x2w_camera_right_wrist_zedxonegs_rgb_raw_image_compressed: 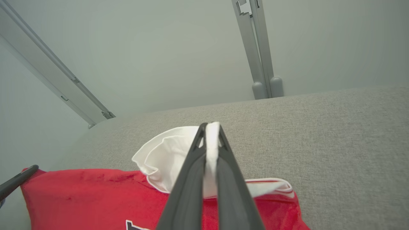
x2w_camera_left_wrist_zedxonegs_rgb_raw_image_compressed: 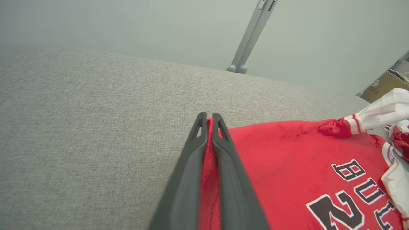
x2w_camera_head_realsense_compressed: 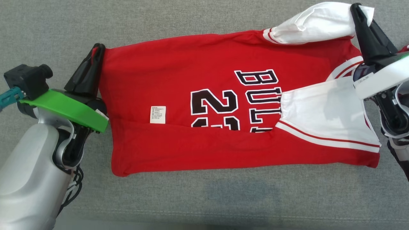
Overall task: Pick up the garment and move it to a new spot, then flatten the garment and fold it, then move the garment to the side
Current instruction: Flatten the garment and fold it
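L gripper point(x2w_camera_head_realsense_compressed: 98, 48) clamps garment point(x2w_camera_head_realsense_compressed: 179, 70) hem corner | R gripper point(x2w_camera_head_realsense_compressed: 357, 9) clamps white sleeve point(x2w_camera_head_realsense_compressed: 316, 22)

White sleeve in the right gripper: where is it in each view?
Head view: white sleeve top right, pinched by the right gripper.
Left wrist view: white sleeve at far right edge.
Right wrist view: white sleeve at centre, clamped in the jaws.
Shared landmark: the jersey's red body.

left claw point(x2w_camera_left_wrist_zedxonegs_rgb_raw_image_compressed: 208, 116) bottom centre, pinched on red garment point(x2w_camera_left_wrist_zedxonegs_rgb_raw_image_compressed: 287, 159) edge. Garment spreads lower right on grey fabric worktop point(x2w_camera_left_wrist_zedxonegs_rgb_raw_image_compressed: 80, 127); white sleeve point(x2w_camera_left_wrist_zedxonegs_rgb_raw_image_compressed: 383, 111) raised at right edge. Grey post point(x2w_camera_left_wrist_zedxonegs_rgb_raw_image_compressed: 252, 35) top centre.
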